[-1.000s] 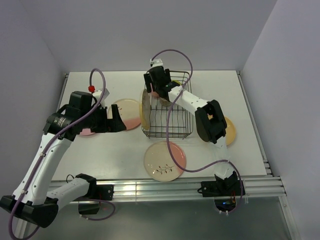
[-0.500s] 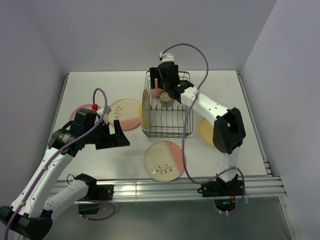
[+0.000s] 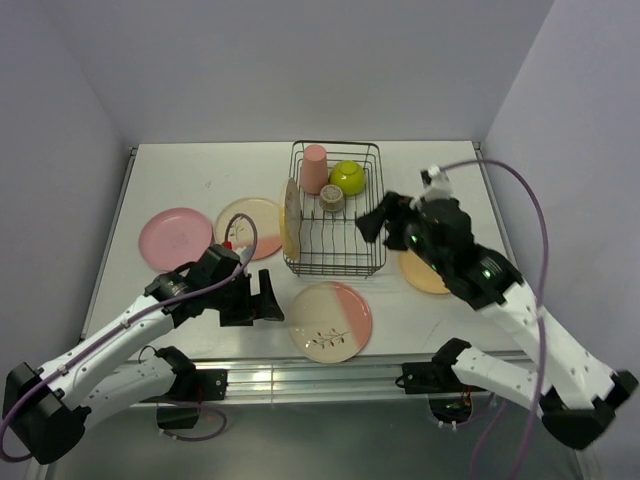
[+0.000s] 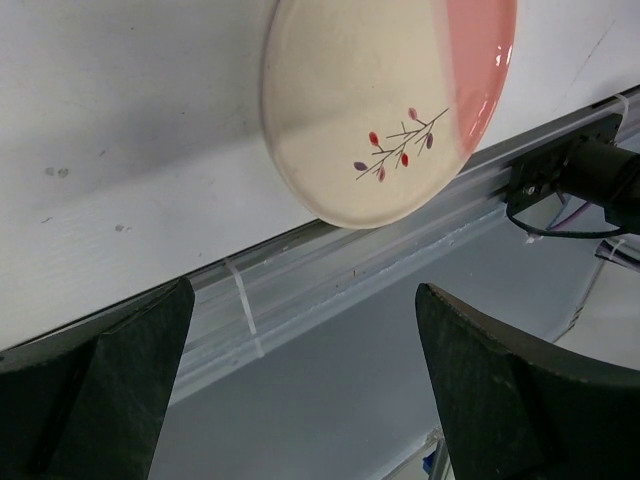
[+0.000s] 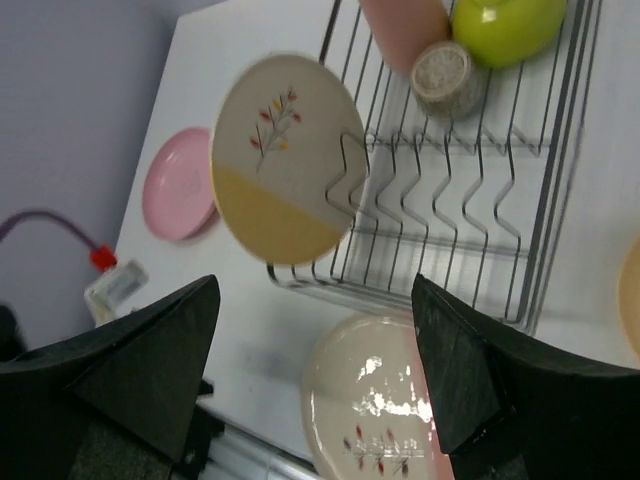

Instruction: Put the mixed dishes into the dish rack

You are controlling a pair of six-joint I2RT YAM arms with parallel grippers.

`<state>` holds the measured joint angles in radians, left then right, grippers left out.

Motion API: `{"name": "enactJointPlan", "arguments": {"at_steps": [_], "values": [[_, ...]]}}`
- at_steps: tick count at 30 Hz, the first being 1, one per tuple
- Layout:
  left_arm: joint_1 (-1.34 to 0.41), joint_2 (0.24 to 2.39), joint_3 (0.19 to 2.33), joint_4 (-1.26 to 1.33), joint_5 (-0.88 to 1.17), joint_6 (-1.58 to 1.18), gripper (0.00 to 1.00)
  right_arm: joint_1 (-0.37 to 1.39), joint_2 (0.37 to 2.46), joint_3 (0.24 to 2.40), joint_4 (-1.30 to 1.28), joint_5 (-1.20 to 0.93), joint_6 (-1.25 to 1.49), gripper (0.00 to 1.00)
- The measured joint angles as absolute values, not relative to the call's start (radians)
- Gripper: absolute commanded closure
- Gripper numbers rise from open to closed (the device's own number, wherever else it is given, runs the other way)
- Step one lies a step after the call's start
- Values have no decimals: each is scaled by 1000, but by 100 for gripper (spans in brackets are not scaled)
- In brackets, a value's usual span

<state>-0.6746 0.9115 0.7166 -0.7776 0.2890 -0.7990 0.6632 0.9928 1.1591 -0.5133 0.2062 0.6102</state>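
Left gripper [image 3: 264, 301]: jaws wide, nothing between them. Cream-and-pink plate [image 3: 330, 320] lies flat just ahead, reaching the table's front edge. Right gripper [image 3: 373, 222]: jaws spread, just beside the dish rack [image 3: 335, 268]; its wire wall blocks a sideways entry, the top is open. Near rows beyond that wall are free. Far end holds the tumbler [image 3: 314, 168], bowl [image 3: 348, 177] and grey cup [image 3: 332, 198]. Cream-and-yellow plate [image 3: 291, 220] stands on edge at the rack's opposite wall.
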Motion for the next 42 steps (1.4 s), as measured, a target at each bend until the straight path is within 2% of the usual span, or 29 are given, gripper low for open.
{"name": "enactJointPlan", "arguments": {"at_steps": [4,8,17,19,27,30,32,37,39,42], "values": [[-717,915,624,-649,290,-864,1,663,725,975,-624,146,691,17],[-793,966,568,-550,275,-917,1,663,578,953,-724,115,750,18],[-847,1225,554,-358,188,-967,1,663,540,954,-839,65,809,19],[-846,1276,569,-332,191,-985,4,663,532,954,-854,60,815,19],[-854,1431,611,-146,262,-1029,30,663,521,947,-884,54,817,19],[-861,1477,604,-68,295,-1052,59,663,515,920,-884,32,825,20],[-863,1496,577,-16,311,-1078,69,663,512,905,-888,24,831,20],[-866,1458,490,56,313,-1139,85,663,500,889,-902,21,852,20],[-867,1434,458,76,312,-1168,100,663,498,876,-905,20,865,21],[-867,1416,431,104,309,-1200,100,663,506,849,-906,11,875,21]]}}
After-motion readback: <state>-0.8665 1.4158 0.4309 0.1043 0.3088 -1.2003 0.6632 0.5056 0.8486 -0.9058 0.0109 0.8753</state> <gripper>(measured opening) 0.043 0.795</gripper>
